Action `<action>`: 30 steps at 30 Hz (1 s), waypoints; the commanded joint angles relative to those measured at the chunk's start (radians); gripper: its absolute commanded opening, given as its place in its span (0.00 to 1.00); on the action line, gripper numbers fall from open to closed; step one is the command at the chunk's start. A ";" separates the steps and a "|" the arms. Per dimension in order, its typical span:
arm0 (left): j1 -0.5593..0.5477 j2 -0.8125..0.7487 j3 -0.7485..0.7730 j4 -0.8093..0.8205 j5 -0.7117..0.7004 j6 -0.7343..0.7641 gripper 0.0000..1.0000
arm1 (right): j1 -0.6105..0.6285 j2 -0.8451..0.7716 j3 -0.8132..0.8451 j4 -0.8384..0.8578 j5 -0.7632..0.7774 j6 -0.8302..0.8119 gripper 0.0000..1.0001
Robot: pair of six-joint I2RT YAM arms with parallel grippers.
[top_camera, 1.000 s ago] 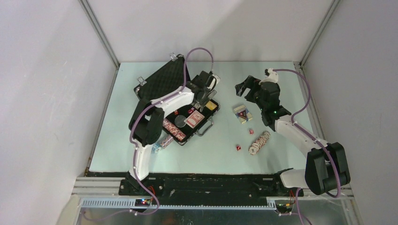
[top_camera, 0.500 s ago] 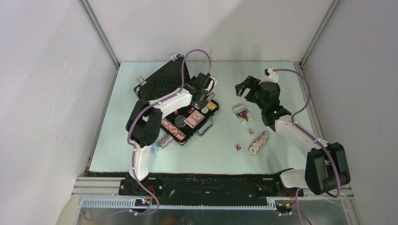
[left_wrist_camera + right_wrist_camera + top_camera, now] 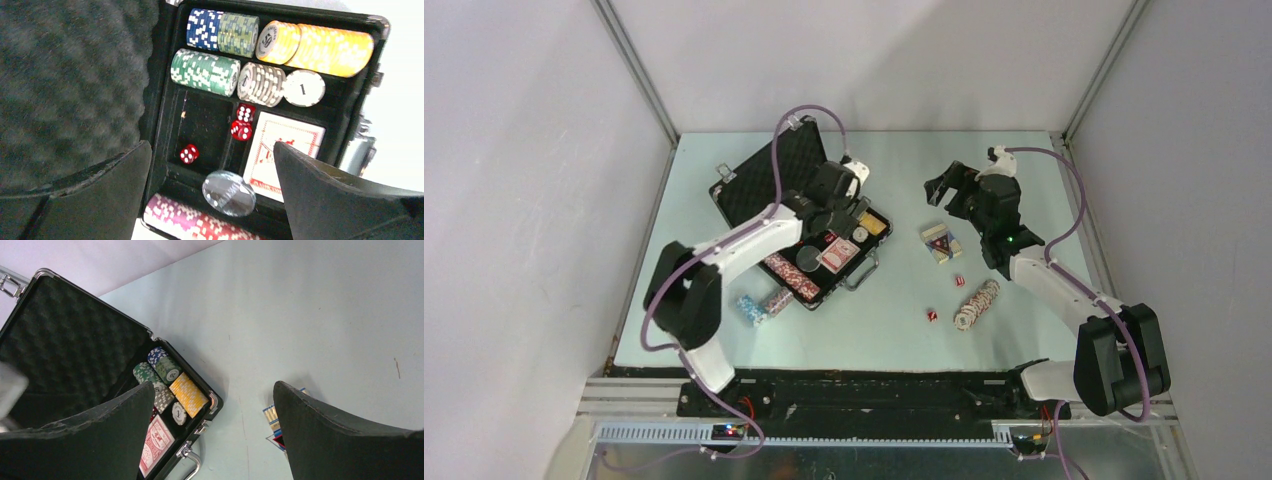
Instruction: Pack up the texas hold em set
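Note:
The black case (image 3: 769, 178) lies open at the table's back left, foam lid up. Its tray holds rows of coloured chips (image 3: 205, 70), a red-backed card deck (image 3: 287, 142), three red dice (image 3: 188, 154) and a clear round disc (image 3: 229, 192). My left gripper (image 3: 842, 208) hangs open and empty over the tray (image 3: 212, 200). My right gripper (image 3: 940, 190) is open and empty above bare table right of the case (image 3: 214, 440). A second card deck (image 3: 941, 242), a fallen stack of chips (image 3: 977, 303) and two red dice (image 3: 932, 315) lie on the table.
More loose chips (image 3: 764, 303) lie on the table at the case's near left corner. The case's silver handle (image 3: 861, 275) sticks out toward the near right. Grey walls close in the table on three sides.
My left arm has swung left and its gripper has moved a little left over the case's tray. The right arm has not moved.

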 commanded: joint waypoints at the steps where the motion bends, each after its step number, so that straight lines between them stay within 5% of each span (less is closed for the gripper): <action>1: -0.061 -0.145 -0.072 -0.012 -0.070 -0.153 1.00 | 0.006 -0.008 0.036 0.038 0.002 -0.009 0.91; 4: -0.105 -0.261 -0.161 -0.053 -0.216 -0.314 1.00 | 0.006 -0.021 0.036 0.023 0.014 -0.011 0.91; 8: -0.108 -0.467 -0.394 -0.054 -0.153 -0.537 1.00 | 0.004 -0.035 0.036 0.004 0.019 -0.010 0.91; 15: -0.103 -0.750 -0.626 -0.098 -0.079 -0.631 0.91 | 0.005 -0.033 0.036 -0.002 0.014 0.003 0.91; 30: -0.013 -0.707 -0.788 -0.063 -0.072 -0.646 0.86 | 0.009 -0.031 0.036 0.013 -0.019 0.000 0.91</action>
